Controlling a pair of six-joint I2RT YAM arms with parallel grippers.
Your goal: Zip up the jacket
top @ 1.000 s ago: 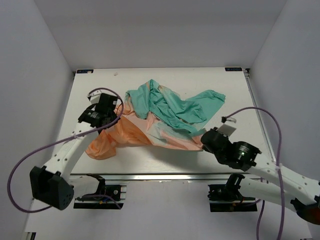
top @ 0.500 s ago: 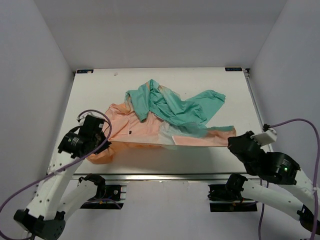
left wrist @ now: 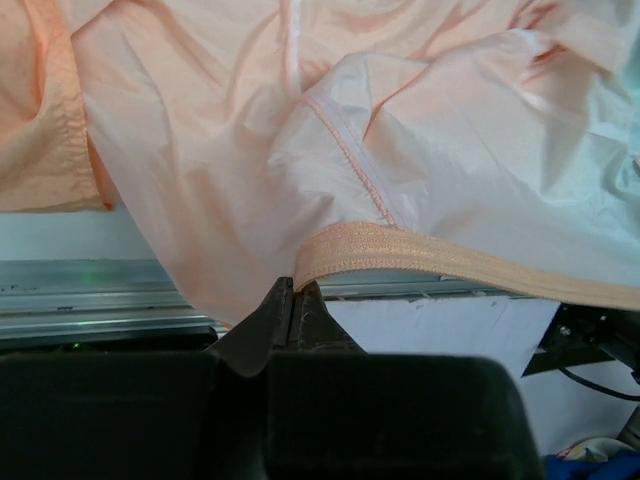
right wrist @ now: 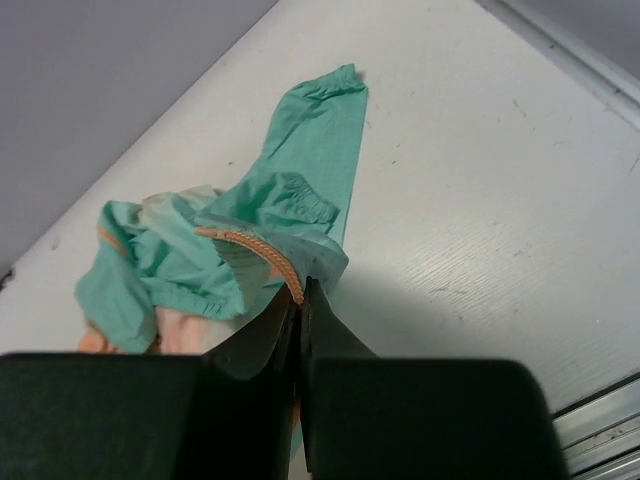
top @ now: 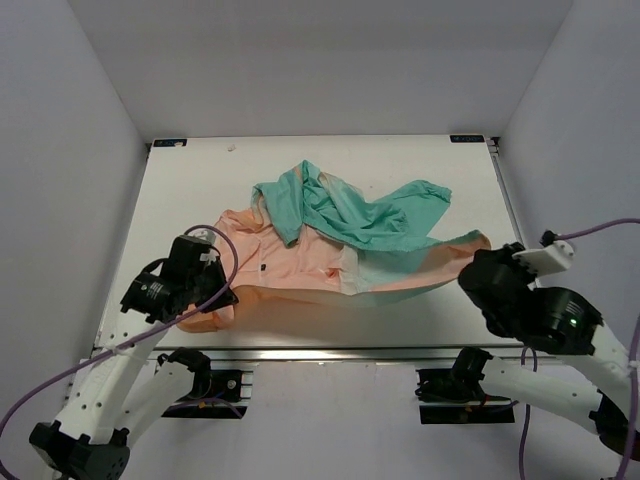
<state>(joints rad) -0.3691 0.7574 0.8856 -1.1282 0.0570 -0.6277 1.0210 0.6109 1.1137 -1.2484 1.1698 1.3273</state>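
The jacket (top: 330,240), peach-orange at the left and teal-green at the right, hangs stretched between my two grippers over the front half of the table. My left gripper (top: 222,296) is shut on its peach edge by an elastic band (left wrist: 400,250), as the left wrist view (left wrist: 292,290) shows. My right gripper (top: 478,258) is shut on the teal edge with its orange zipper tape (right wrist: 262,250), seen in the right wrist view (right wrist: 300,292). A teal sleeve (right wrist: 325,130) lies flat on the table beyond it.
The white table (top: 190,190) has a metal rail (top: 330,352) along its front edge. Grey walls enclose it on three sides. Purple cables loop from both arms.
The grippers have moved apart, the left one back toward the near edge, pulling the jacket's front edge taut between them. The right gripper rose well up toward the right.
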